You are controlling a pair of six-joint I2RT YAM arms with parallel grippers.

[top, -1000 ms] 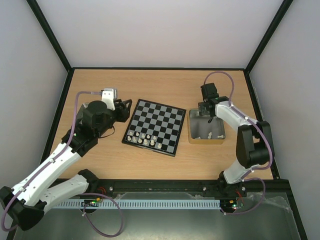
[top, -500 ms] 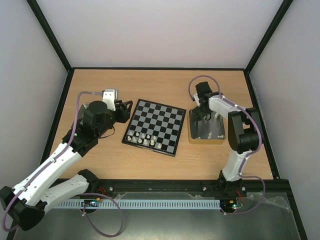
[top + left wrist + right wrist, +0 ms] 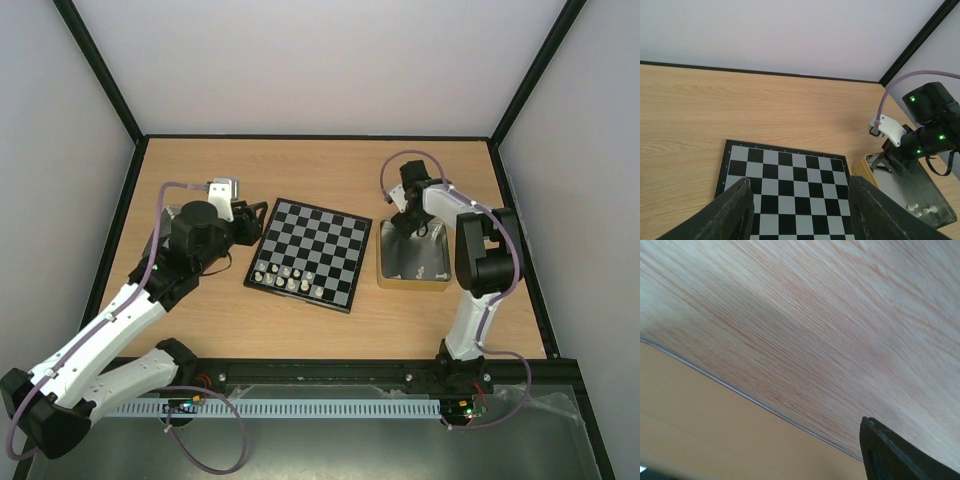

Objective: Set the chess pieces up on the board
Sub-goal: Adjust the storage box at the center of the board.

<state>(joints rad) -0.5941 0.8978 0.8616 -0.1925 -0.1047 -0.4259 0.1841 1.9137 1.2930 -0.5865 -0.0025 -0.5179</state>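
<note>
My right end effector [image 3: 407, 220] has drawn back from above the metal tin [image 3: 398, 262] to its far rim. Its opening is unreadable, so no pick is confirmed. The board [image 3: 312, 250], few white chess pieces [image 3: 285, 277] aboard, lies leftward. My left end effector [image 3: 800, 186] gapes empty.

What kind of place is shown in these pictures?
Most likely a robot test cell in a laboratory, not a home: a wooden table closed in by plain pale walls and a black frame, with a left arm and a right arm bolted at its near edge. A chessboard lies on it.
</note>
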